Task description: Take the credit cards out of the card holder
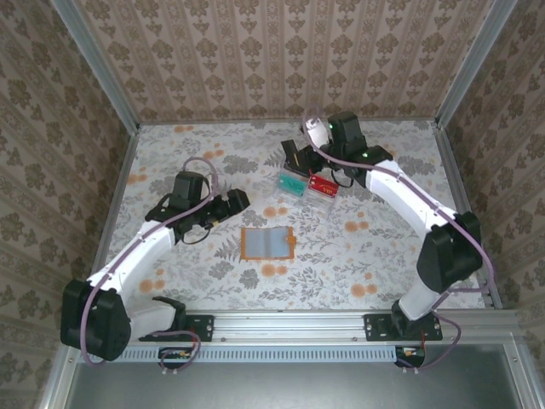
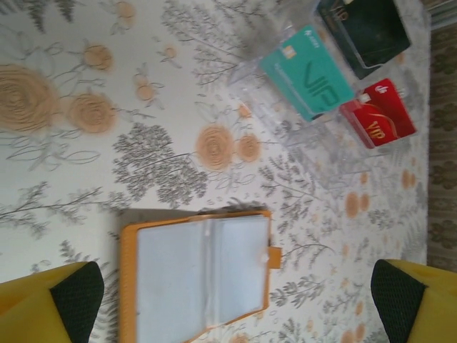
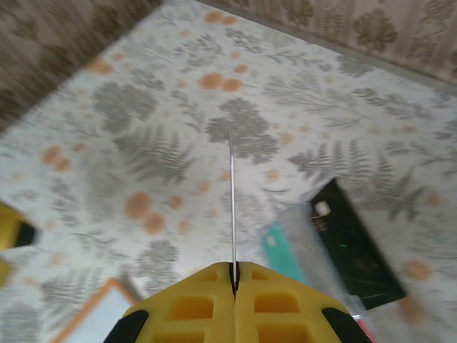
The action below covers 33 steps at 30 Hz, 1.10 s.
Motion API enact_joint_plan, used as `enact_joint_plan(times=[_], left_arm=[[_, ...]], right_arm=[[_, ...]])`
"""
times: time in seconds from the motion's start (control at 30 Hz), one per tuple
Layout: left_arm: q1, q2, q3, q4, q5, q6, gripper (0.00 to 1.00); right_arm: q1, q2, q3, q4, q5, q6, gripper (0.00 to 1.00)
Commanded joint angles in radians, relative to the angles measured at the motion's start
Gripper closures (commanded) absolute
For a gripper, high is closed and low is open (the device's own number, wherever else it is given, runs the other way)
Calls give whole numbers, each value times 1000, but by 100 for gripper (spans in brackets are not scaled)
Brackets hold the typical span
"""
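The left claw [image 2: 235,304] is held released, its yellow, black-padded fingers [image 2: 71,296] spread wide at the lower corners of the left wrist view. The right claw [image 3: 233,270] is clenched on a thin flat piece [image 3: 231,200], which is seen edge-on as a pale line, so what it is cannot be told. Both arms are stretched over the table [image 1: 383,230], which is covered with a pale cloth printed with grey ferns and orange flowers. A clear tray [image 2: 303,139] is set toward the far middle of the table, near the right claw. The card holder [image 1: 266,244] is laid open and flat on the table, nearer the arm bases than the tray and apart from it. Its orange cover is turned down and its greyish clear pockets are turned up, and it is seen close under the left claw in the left wrist view. The credit cards are placed in the tray. The teal card [image 2: 308,73] is laid face up in the middle. The black card [image 2: 365,28] is laid just beside it on the far side. The red card [image 2: 378,113], marked with pale lettering, is laid just beside it on the side toward the right arm.
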Motion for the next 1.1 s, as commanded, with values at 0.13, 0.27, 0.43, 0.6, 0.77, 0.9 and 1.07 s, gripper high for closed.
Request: enact_joint_plan(times=[0.13,0.27,0.43,0.6,0.77,0.9,1.07], left_arm=[[15,-33,-16,-88,-38,55,0],[18,-28,-22,-86,-25,52,0],[19,-22,-24,-77,-12,48,0],[19,-12,-25,-63,4,40,0],[20,-8,-24,-58,9,37,0],[20,2,-21,-56,16,37,0],[20,15,-16,-49,25,38,0]], right_arm=[[-43,196,238,-295,109,-321,100],[-74,261,309,-349,38,-355,100],[-83,327,384,-422,11,-403,100],[-86,389,461,-457,30,-431,100],[-85,434,511,-496,29,-452,100],[-85,464,536,-525,34,-470,98],[-86,480,552,-543,29,-481,91]])
